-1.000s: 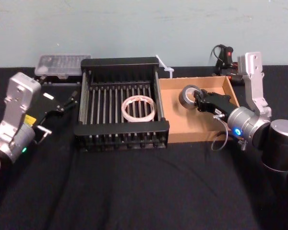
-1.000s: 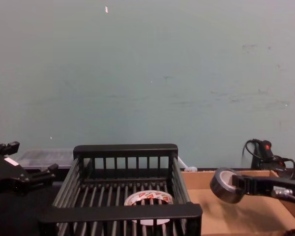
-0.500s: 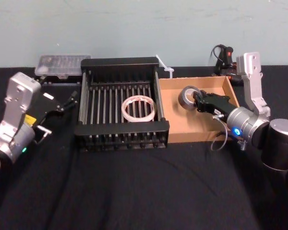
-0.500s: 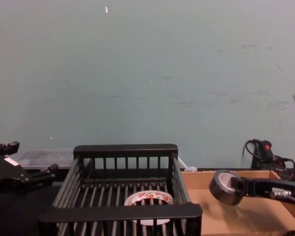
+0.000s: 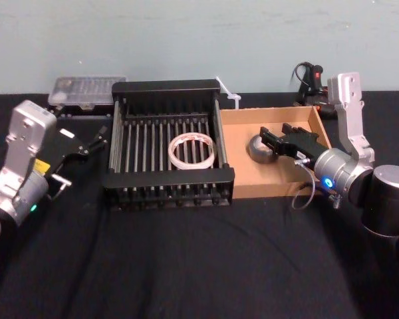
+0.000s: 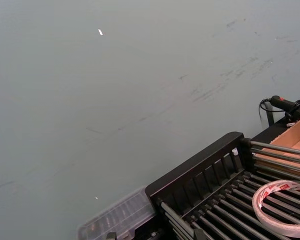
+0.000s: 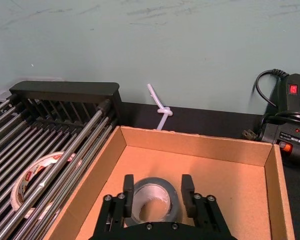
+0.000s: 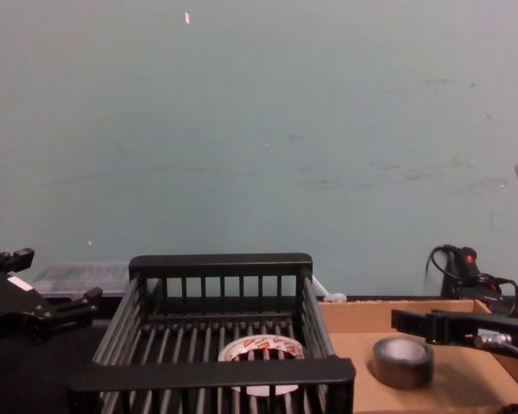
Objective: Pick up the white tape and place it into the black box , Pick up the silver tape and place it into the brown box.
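While parked left of black box (image 5: 166, 136): left gripper (image 5: 86, 143), fingers apart. Right of black box: brown box (image 5: 236, 156). Inside brown box: right gripper (image 7: 157, 187), fingers spread, straddling silver tape (image 7: 152, 200) on floor. Inside black box: white tape (image 5: 193, 149), flat.

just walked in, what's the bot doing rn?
Sorting tape rolls. The right gripper is open over the brown box, with the silver tape lying flat on the box floor below it. The white tape lies in the black box. The left gripper is parked left of the black box.
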